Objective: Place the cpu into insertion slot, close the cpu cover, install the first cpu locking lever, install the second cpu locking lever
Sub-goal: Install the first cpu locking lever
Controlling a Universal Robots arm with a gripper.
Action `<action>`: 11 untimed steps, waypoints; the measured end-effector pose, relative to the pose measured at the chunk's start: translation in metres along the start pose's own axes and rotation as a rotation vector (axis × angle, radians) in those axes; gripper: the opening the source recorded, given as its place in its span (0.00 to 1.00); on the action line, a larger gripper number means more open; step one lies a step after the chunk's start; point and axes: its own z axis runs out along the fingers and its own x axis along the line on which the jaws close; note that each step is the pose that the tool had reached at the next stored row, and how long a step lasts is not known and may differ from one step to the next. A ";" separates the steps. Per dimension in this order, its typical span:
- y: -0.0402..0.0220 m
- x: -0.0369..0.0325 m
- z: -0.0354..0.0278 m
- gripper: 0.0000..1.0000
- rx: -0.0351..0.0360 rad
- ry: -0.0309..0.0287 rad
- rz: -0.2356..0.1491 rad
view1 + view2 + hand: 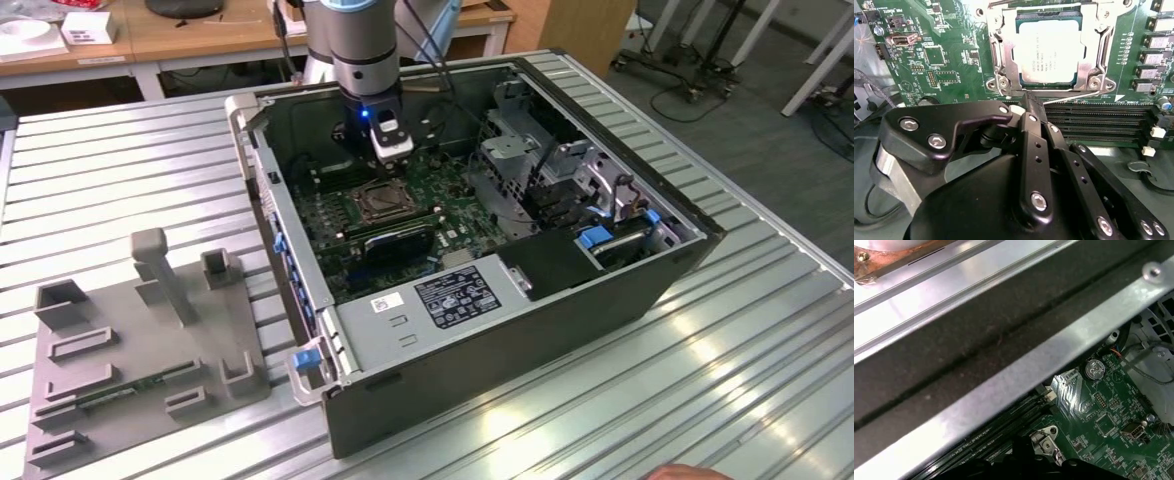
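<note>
One cpu (pixel 1051 52) sits flat in the insertion slot (pixel 1049 14), silvery top up. In the second wrist view you see the slot's black wall as a dark band along one cpu edge. The cpu cover (pixel 998 50) lies down around it, its cut-out framing the metal top. Along the slot's edge that faces the memory slots (pixel 1094 120) runs a thin wire locking lever (pixel 1074 96). Whether it is hooked under its catch cannot be told.

Gripper (pixel 1028 100): fingers drawn together, no gap showing at the tips. The tips are right at that lever's end, on the memory-slot side of the insertion slot. You cannot tell whether the wire is pinched between them or only touched.

Handling, judged:
- The cpu is light, stiff and brittle, likely with delicate contacts beneath. Hold it by its edges only, and never press the top askew.
- The cover looks like thin sheet metal, stiff but easily bent if forced.
- The lever looks like springy steel wire, smooth and apt to slip. The best hold is at its bent end, taken squarely.

Outward from the insertion slot: the green motherboard (pixel 954 65) lies all round it. In the exterior view the open computer case (pixel 534 360) encloses the board and the arm (pixel 354 50) stands above the slot. A grey fixture tray (pixel 147 340) lies on the ribbed table (pixel 120 170), well apart from the slot, beyond the case wall.
</note>
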 end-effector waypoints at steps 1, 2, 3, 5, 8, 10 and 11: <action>-0.0001 0.0001 0.0006 0.11 0.0008 -0.0006 0.001; -0.0002 0.0001 0.0012 0.11 0.0018 -0.0014 0.001; -0.0003 0.0002 0.0018 0.11 0.0029 -0.0021 0.001; -0.0006 0.0004 0.0032 0.11 0.0052 -0.0039 0.002; -0.0009 0.0006 0.0050 0.11 0.0098 -0.0070 0.001; -0.0011 0.0007 0.0062 0.11 0.0147 -0.0104 0.000; -0.0012 0.0008 0.0069 0.11 0.0181 -0.0126 -0.001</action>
